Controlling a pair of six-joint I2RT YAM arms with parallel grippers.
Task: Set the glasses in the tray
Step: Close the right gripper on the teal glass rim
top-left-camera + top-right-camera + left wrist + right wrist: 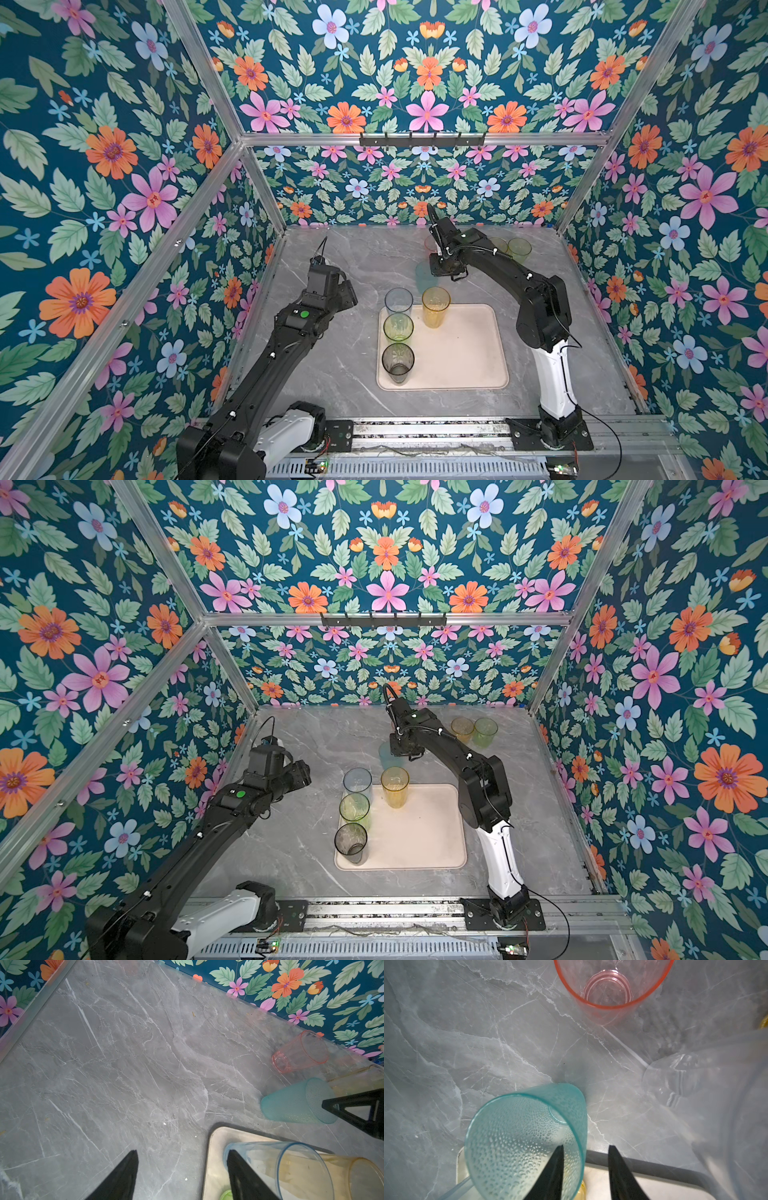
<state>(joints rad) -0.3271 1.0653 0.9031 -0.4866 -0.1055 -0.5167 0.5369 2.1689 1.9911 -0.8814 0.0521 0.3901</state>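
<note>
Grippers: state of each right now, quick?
Left gripper: open, empty.
Right gripper: open, one finger inside the teal glass, one outside, not clamped on its wall.

Grey marble table [332, 374], cream tray [465, 365] near front, pink tumbler [299, 1052], amber tumbler [462, 729], green tumbler [485, 731] at back

The black left arm [266, 374] reaches forward, its black-fingered left gripper [181, 1152] spread wide, while the black-and-white right arm [540, 307] bends inward, its right gripper [585, 1147] pointing down, fingers partly apart.
</note>
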